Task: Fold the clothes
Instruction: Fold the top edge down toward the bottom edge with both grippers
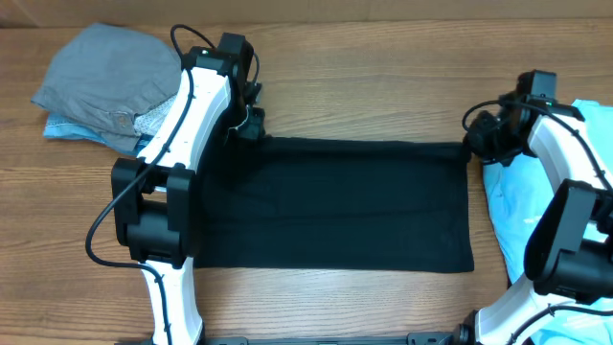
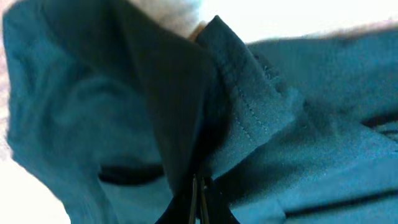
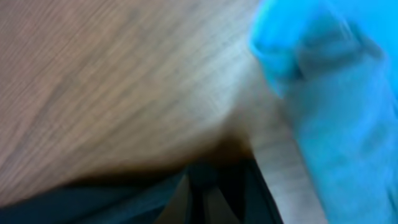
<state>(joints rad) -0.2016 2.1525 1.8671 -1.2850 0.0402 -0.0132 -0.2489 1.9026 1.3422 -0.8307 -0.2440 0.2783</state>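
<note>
Mid-fold: black T-shirt (image 1: 335,206) is partly lifted off the surface (image 1: 364,57), left jaws and right jaws clamping its far corners. Guessing they're needing to carry that edge evenly to the near hem.

This looks like a robotics lab bench: a wood-grain table (image 1: 364,57), a white-and-black left arm (image 1: 192,105) at eight o'clock, and a right arm (image 1: 565,158) at four.

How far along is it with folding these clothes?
The black T-shirt lies in a rectangle with its far edge lifted, sleeves apparently folded in. The left gripper and right gripper pinch its far corners, probably for the next fold. The light blue T-shirt lies crumpled, not yet folded.
</note>
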